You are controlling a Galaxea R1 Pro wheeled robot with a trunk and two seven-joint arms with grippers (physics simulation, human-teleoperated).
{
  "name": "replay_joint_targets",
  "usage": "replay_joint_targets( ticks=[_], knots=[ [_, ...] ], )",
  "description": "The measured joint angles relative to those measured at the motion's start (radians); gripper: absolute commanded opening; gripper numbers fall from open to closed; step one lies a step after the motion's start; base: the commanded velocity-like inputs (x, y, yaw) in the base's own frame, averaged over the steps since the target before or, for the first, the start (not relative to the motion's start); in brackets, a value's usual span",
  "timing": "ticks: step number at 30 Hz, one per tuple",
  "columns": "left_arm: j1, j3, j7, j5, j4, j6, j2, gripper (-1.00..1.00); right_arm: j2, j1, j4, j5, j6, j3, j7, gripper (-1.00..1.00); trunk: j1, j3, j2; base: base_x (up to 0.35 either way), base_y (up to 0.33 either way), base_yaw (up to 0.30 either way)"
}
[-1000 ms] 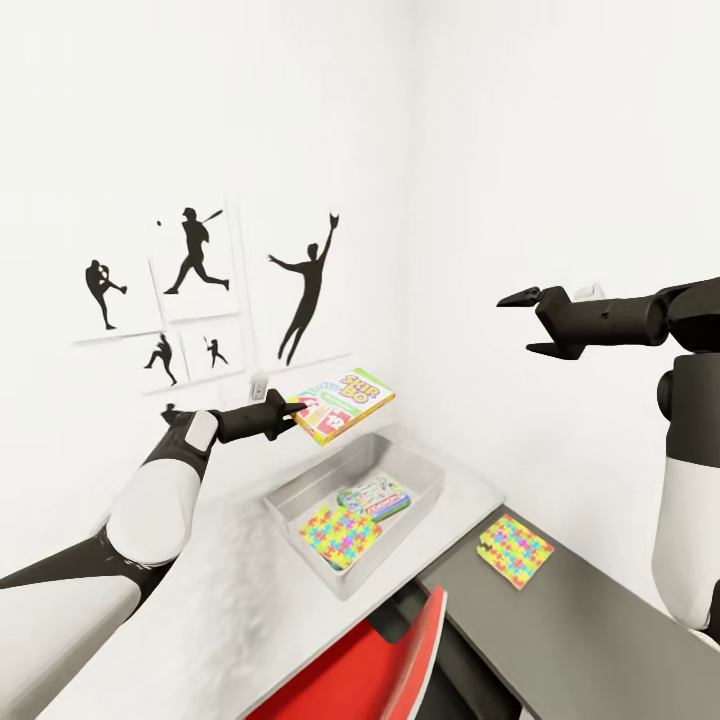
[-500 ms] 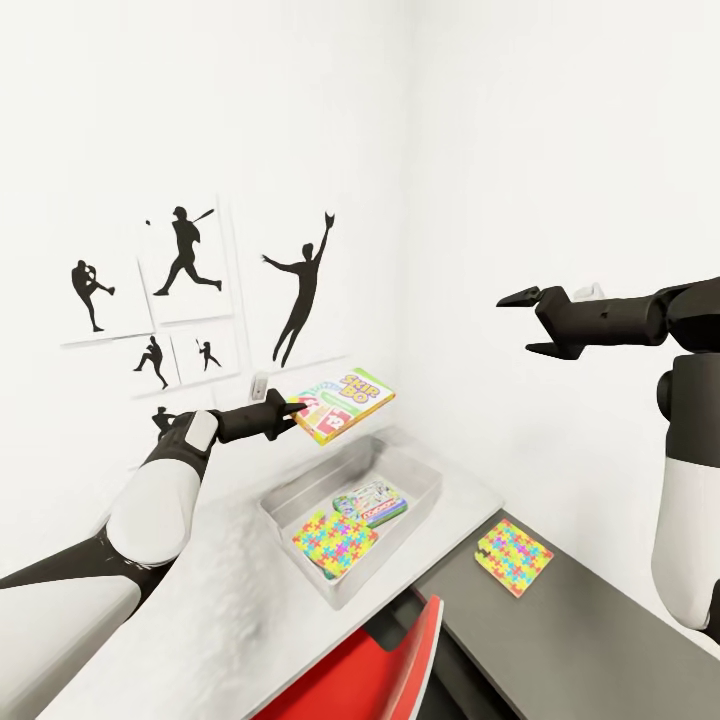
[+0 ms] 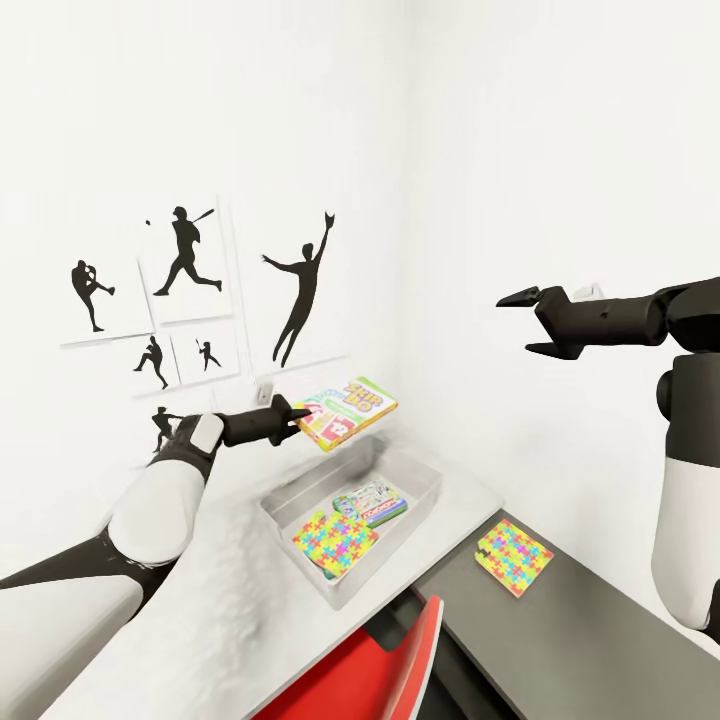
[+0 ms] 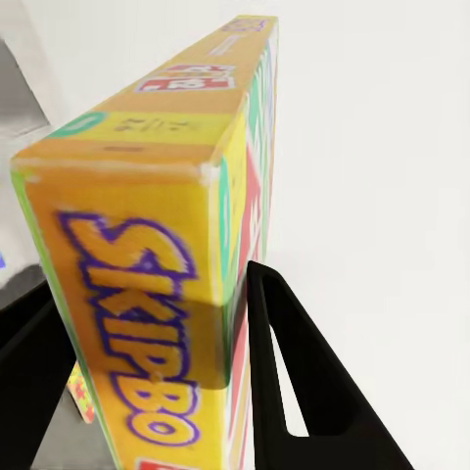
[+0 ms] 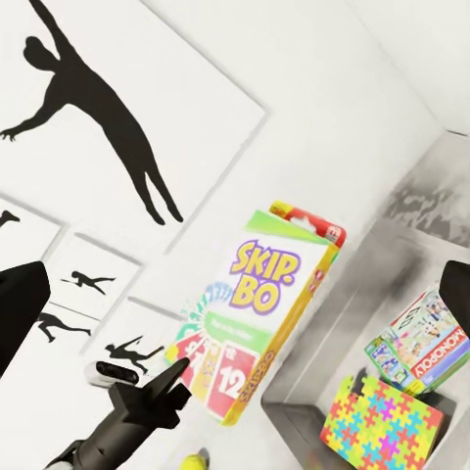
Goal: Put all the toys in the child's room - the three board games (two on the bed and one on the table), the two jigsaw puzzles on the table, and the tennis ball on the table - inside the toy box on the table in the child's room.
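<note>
My left gripper (image 3: 297,421) is shut on one end of the white, green and red SKIP-BO board game (image 3: 346,410), holding it nearly flat in the air above the far left end of the toy box (image 3: 408,462). The left wrist view has the box's yellow edge (image 4: 147,294) pinched between the black fingers (image 4: 294,392). Inside the toy box lie a pale green board game (image 3: 372,502) and a jigsaw puzzle (image 3: 335,532). Another jigsaw puzzle (image 3: 513,556) lies on the dark side unit. My right gripper (image 3: 522,321) hangs open high at the right, empty. A small yellow-green round shape (image 5: 199,457) peeks below the left arm.
The toy box stands on the white table (image 3: 230,600) in the room's corner, with walls close behind and to the right. A dark grey side unit (image 3: 590,640) joins the table at the right. A red chair back (image 3: 380,660) stands at the table's near edge.
The SKIP-BO box has stayed at about the same angle, and my left gripper has edged slightly toward the toy box. The view shifted a little early on. My right arm stayed still.
</note>
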Motion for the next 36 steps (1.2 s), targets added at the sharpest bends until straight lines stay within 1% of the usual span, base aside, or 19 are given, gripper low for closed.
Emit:
replay_joint_targets(
  ticks=[1,2,3,7,8,9,11,12,20,26,36],
  knots=[
    [0.0,0.002,0.023,0.005,0.018,-0.002,0.0,-1.0,0.0,0.0,0.0,0.0,0.0,0.0,0.0,1.0,0.0,0.0,0.0,0.0,0.0,0.0],
    [0.0,0.004,0.035,-0.002,0.027,-0.009,0.0,-1.0,0.0,0.0,0.0,0.0,0.0,0.0,0.0,1.0,0.0,0.0,0.0,0.0,0.0,0.0],
    [0.0,0.014,0.058,0.004,0.046,-0.024,0.0,-1.0,0.0,0.0,0.0,0.0,0.0,0.0,0.0,1.0,0.0,0.0,0.0,0.0,0.0,0.0],
    [0.0,0.086,0.139,0.001,0.151,-0.119,0.004,-1.0,0.002,0.0,0.0,0.0,0.0,0.001,0.0,1.0,0.0,0.0,0.0,0.0,0.0,0.0],
    [0.0,0.094,0.149,-0.002,0.166,-0.129,0.006,-1.0,0.002,0.0,-0.001,0.0,0.0,0.002,0.0,1.0,0.0,0.0,0.0,0.0,0.0,0.0],
    [-0.001,0.108,0.168,0.005,0.19,-0.142,0.008,-1.0,0.003,0.0,-0.001,0.0,0.0,0.002,0.0,1.0,0.0,0.0,0.0,0.0,0.0,0.0],
    [-0.001,0.119,0.19,0.0,0.212,-0.164,0.01,-1.0,0.004,0.0,-0.001,0.0,0.0,0.003,0.0,1.0,0.0,0.0,0.0,0.0,0.0,0.0],
    [-0.001,0.126,0.198,0.007,0.221,-0.174,0.011,-1.0,0.005,0.0,-0.001,0.0,0.0,0.003,0.0,1.0,0.0,0.0,0.0,0.0,0.0,0.0],
    [0.004,0.131,0.213,0.005,0.24,-0.237,0.01,-1.0,0.008,0.0,-0.002,0.0,0.001,0.003,0.0,1.0,0.0,0.0,0.0,0.0,0.0,0.0],
    [0.008,0.131,0.211,0.004,0.242,-0.246,0.007,-1.0,0.009,0.0,-0.002,-0.002,0.002,0.001,0.0,1.0,0.0,-0.003,0.0,0.0,0.0,0.0],
    [0.013,0.129,0.209,0.001,0.242,-0.247,0.005,-1.0,0.011,-0.001,-0.002,-0.003,0.0,0.001,0.0,1.0,0.0,-0.018,0.0,0.0,0.0,0.0]
  ],
)
